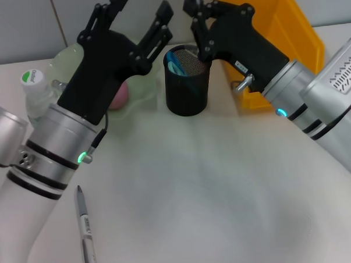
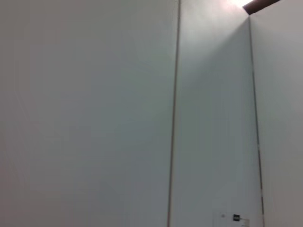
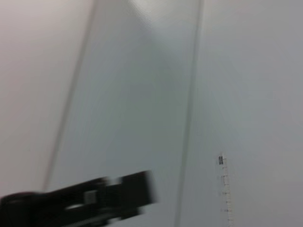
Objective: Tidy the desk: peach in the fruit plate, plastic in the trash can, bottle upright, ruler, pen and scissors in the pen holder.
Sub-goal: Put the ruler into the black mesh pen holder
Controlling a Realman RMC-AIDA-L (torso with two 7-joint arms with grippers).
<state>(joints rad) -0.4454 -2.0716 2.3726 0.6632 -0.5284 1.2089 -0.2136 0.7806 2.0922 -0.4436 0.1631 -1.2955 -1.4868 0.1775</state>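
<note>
**Pen left lying at near left edge as both grippers are raised**

Pen [image 1: 85,228] is seen flat on the desk [image 1: 213,200] by the near left edge. Left gripper [image 1: 140,13] is held spread wide, empty, above the fruit plate [image 1: 136,95] holding the peach [image 1: 120,96]. Right gripper [image 1: 192,13] is poised over the pen holder [image 1: 186,81]; it is shut. Bottle [image 1: 37,91] stands upright at far left, trash can [image 1: 282,39] at far right.

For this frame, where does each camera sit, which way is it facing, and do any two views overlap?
Head view: on the robot's head, looking down at the desk; shows the left gripper, the right gripper, the pen holder and the pen.
Left wrist view: on the left wrist, aimed at a bare panelled wall; none of the robot shows.
Right wrist view: on the right wrist, facing that wall too, with a blurred black part at the edge.
The wrist views share only wall.
</note>
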